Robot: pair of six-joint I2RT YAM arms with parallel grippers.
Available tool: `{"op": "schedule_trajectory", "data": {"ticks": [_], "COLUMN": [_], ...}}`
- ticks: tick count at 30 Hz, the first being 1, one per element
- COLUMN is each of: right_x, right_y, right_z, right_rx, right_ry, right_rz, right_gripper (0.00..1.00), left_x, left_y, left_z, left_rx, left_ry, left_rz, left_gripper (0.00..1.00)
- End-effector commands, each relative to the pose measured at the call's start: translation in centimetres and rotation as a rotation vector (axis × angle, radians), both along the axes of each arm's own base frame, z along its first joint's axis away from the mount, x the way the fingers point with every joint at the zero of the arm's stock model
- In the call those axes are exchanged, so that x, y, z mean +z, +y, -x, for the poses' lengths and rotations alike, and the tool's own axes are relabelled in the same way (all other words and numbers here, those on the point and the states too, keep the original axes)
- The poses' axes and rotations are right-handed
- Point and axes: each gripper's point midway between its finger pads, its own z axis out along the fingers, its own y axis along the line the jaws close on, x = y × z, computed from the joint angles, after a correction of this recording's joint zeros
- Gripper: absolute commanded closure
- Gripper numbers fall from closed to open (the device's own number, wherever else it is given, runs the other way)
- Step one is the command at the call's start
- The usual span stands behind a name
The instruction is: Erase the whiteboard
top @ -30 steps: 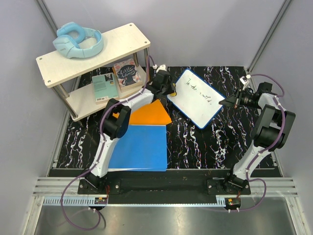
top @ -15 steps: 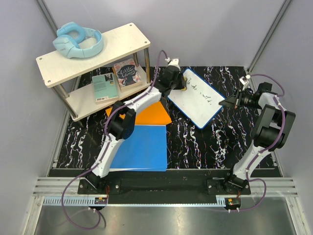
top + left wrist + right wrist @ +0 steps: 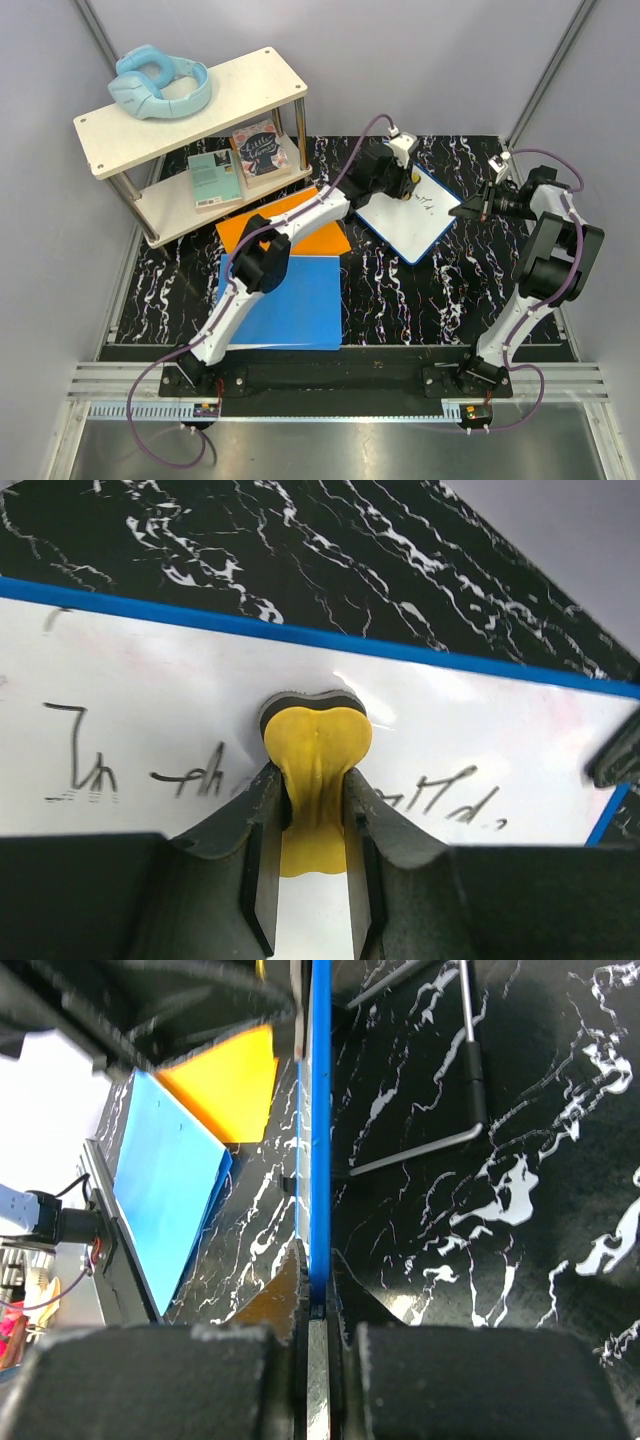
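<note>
The whiteboard (image 3: 415, 222), white with a blue rim and black handwriting, stands tilted on a wire stand on the dark marbled table at back centre-right. My left gripper (image 3: 407, 180) is shut on a yellow eraser (image 3: 316, 750) and presses it on the board among the written lines (image 3: 80, 765). My right gripper (image 3: 462, 208) is shut on the whiteboard's right edge, seen edge-on in the right wrist view (image 3: 320, 1140). The left arm hides part of the board from above.
An orange folder (image 3: 228, 231) and a blue folder (image 3: 290, 300) lie left of the board. A two-level shelf (image 3: 190, 110) at back left carries light blue headphones (image 3: 160, 82) and two books (image 3: 238, 165).
My left gripper has swept right across the whiteboard with the eraser. Writing on the board's left part is still there. The right gripper has held still on the edge.
</note>
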Motion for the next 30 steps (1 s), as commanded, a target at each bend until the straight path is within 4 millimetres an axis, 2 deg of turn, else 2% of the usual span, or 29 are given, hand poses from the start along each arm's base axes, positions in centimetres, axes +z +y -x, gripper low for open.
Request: {"op": "schedule_trajectory", "data": {"ticks": [1,5,7,11,14,17,21,25,30], "right_x": [0.1,0.2,0.3,0.5,0.6,0.6,0.6,0.7,0.6], "right_y": [0.6,0.6,0.6,0.7,0.7,0.8,0.9,0.8,0.7], "right_z": [-0.2,-0.2,-0.2,-0.2,-0.3,-0.2,-0.1,0.0,0.3], "right_rx": [0.045,0.045,0.046,0.046,0.046,0.048,0.051,0.056,0.077], "right_ry": [-0.043,-0.046,-0.045,-0.046,-0.048,-0.048,-0.047,-0.050,-0.039], "right_rz": [0.043,0.040,0.038,0.035,0.034,0.034,0.031,0.037,0.066], "right_gripper": [1.00,1.00,1.00,1.00,1.00,1.00,1.00,1.00,1.00], "left_x": [-2.5,-2.6,-3.2,-3.1,-3.0,-2.9,-2.3,-1.5,-0.6], "left_y": [-3.4,-5.9,-6.1,-6.8,-6.9,-5.0,-2.4,1.2,4.2], "left_z": [6.9,9.6,9.8,11.0,10.9,7.7,4.1,-0.1,-3.9], "left_rx": [-0.207,-0.259,-0.254,-0.294,-0.284,-0.125,-0.003,0.119,0.249], "left_ry": [-0.022,-0.097,-0.137,-0.193,-0.197,-0.205,-0.181,-0.137,-0.089], "left_rz": [-0.133,-0.183,-0.238,-0.272,-0.268,-0.293,-0.272,-0.224,-0.152], "left_gripper": [1.00,1.00,1.00,1.00,1.00,1.00,1.00,1.00,1.00]}}
